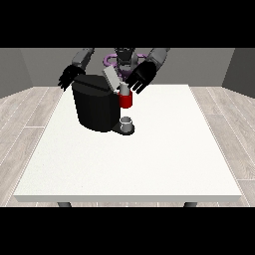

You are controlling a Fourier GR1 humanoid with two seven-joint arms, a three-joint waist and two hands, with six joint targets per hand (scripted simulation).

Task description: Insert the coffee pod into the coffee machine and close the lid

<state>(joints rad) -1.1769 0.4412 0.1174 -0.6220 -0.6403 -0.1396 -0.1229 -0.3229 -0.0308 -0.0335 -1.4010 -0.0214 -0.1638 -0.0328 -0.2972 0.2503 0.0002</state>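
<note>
I judge the lid not yet closed — it stands raised on the coffee machine (pod unseen); both hands' fingers spread, holding nothing — the hand at the view's right, the hand at the view's left.

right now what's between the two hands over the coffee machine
In the front view, the raised grey lid stands between the hand at the view's left and the hand at the view's right, above the black coffee machine.

1. The table hides the robot's lower body and the coffee machine part of the arm at the view's left.
2. The coffee pod is perhaps too small to tell apart.
3. The table hides most of its legs.
</note>
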